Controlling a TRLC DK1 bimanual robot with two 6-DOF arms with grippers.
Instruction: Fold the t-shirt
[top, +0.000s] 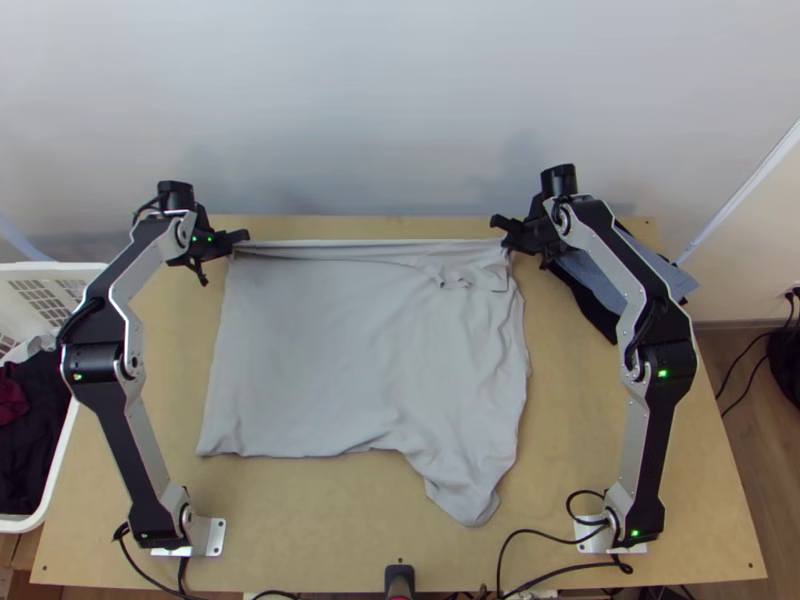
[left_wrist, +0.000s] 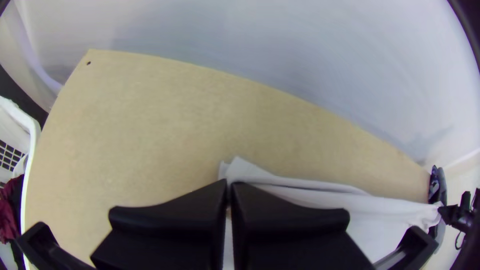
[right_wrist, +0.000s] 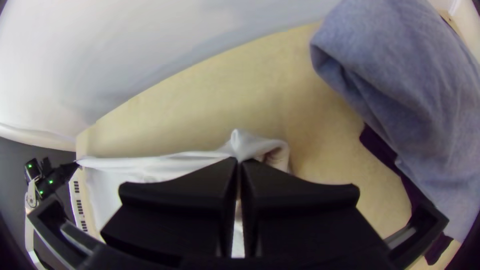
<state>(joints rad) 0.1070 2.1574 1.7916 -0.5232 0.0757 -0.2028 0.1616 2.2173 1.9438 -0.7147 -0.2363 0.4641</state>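
T-shirt (top: 330, 350) lies mostly spread, left pincer (left_wrist: 230, 184) and right pincer (right_wrist: 239, 161) closed on its far corners; most folding seems left.

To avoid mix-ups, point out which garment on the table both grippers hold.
The light grey t-shirt, spread out and pinched at both ends of its far edge; the blue-grey garment and dark garment lie to its right, ungripped.
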